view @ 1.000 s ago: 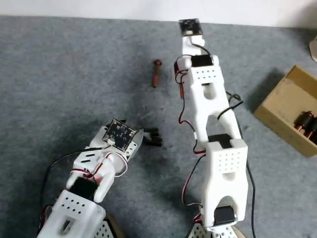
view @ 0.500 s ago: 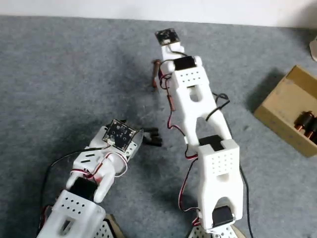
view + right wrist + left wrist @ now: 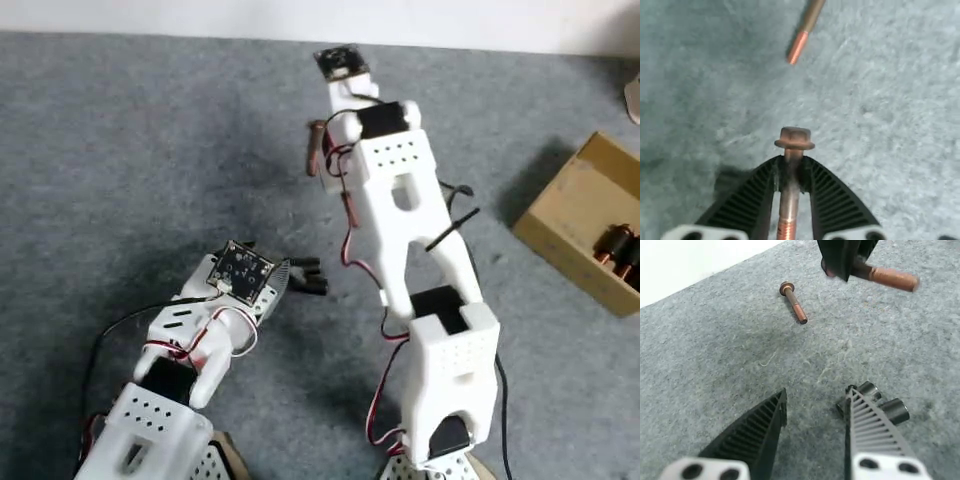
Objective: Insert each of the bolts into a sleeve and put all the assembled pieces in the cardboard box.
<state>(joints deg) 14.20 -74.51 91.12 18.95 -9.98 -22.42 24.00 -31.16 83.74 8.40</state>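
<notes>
My right gripper (image 3: 792, 167) is shut on a copper bolt (image 3: 791, 150), gripping the shaft just below the hex head. A second bolt (image 3: 315, 148) lies loose on the grey felt close by, and its tip (image 3: 801, 42) lies just beyond the held bolt's head. Two black sleeves (image 3: 883, 404) lie together on the felt, below and beyond one finger of my open left gripper (image 3: 815, 407). Nothing is between its fingers. In the left wrist view the right gripper (image 3: 842, 260) hangs over the felt with the held bolt (image 3: 887, 277) sticking out sideways.
An open cardboard box (image 3: 565, 210) stands at the right edge of the table with assembled copper pieces (image 3: 618, 250) inside. The white right arm (image 3: 410, 230) stretches up the middle of the table. Bare grey felt spreads over the far left.
The right arm has swung left with its bolt, bringing the gripper close to the loose bolt. The left arm and the sleeves have not moved.
</notes>
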